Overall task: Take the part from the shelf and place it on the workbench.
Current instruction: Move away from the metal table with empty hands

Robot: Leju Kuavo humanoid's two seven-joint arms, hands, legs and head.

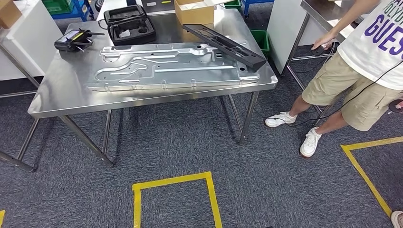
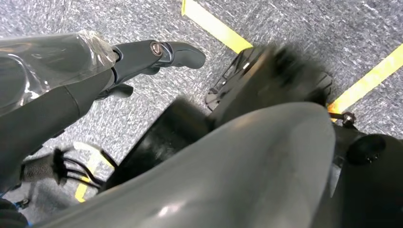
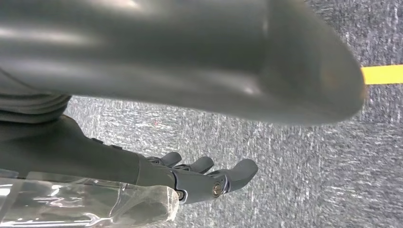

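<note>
**Part on the bench, both hands free**

Grey carpet (image 1: 171, 147) marked with yellow tape (image 1: 173, 183) runs under a steel workbench (image 1: 62, 95). Largest on the bench is a stamped metal panel (image 1: 171, 66), lying flat and reaching almost to the near edge. Across the panel's far right corner lies the black part (image 1: 230, 45), a long slotted bar, set at a slant with its right end close to the bench's right edge. Behind these sit an open black case (image 1: 130, 23), a cardboard box (image 1: 194, 12) and a small black tool (image 1: 73, 40). Bare steel shows along the bench's left side.

Both arms hang over the carpet. The left hand (image 2: 142, 59) holds nothing, its fingers stretched out and loosely apart. The right hand (image 3: 204, 178) is likewise unloaded, fingers extended side by side.

Right of the bench a person (image 1: 366, 61) stands, one hand beside another table (image 1: 323, 9).
</note>
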